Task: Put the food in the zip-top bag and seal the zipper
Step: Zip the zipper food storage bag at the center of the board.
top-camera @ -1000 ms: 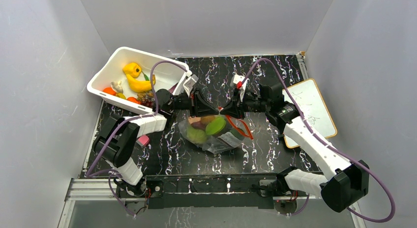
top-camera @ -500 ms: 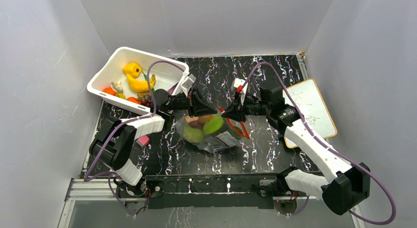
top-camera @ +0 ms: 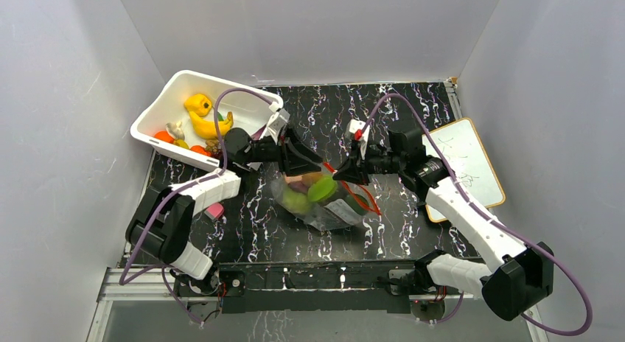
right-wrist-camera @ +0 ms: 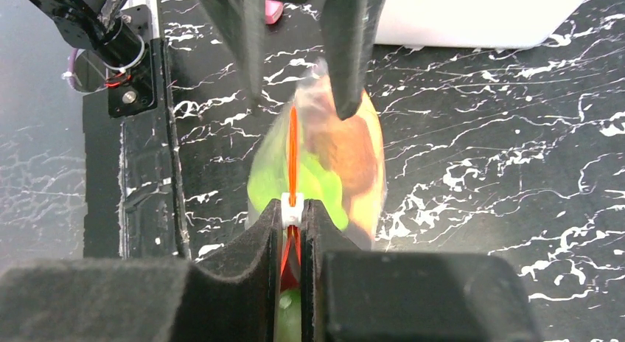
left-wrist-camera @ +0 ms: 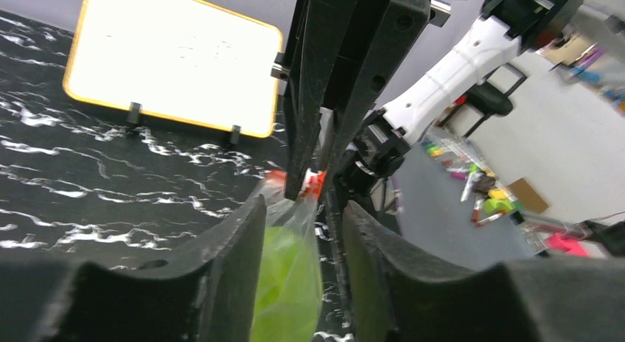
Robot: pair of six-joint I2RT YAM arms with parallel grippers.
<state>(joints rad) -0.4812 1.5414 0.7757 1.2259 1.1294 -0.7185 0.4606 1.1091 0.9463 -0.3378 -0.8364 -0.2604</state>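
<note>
The clear zip-top bag (top-camera: 318, 202) lies mid-table holding green, orange and purple food (top-camera: 322, 189). My right gripper (top-camera: 337, 175) is shut on the red-orange zipper (right-wrist-camera: 292, 147), its pads pinching the strip at the white slider (right-wrist-camera: 292, 209). My left gripper (top-camera: 317, 166) faces it from the left. It is open, its fingers (left-wrist-camera: 221, 268) straddling the bag's mouth end. The bag film and green food (left-wrist-camera: 284, 283) hang between them against the left finger. More food, including yellow pieces (top-camera: 203, 115), lies in the white bin.
The white bin (top-camera: 166, 99) stands at the back left. A small whiteboard (top-camera: 464, 169) lies at the right edge. A pink object (top-camera: 215, 210) lies beside the left arm. Grey walls close in on three sides.
My right gripper has shifted slightly down and nearer with the zipper. My left gripper has drawn back a little to the left, and its arm has swung. The bag has shifted slightly.
</note>
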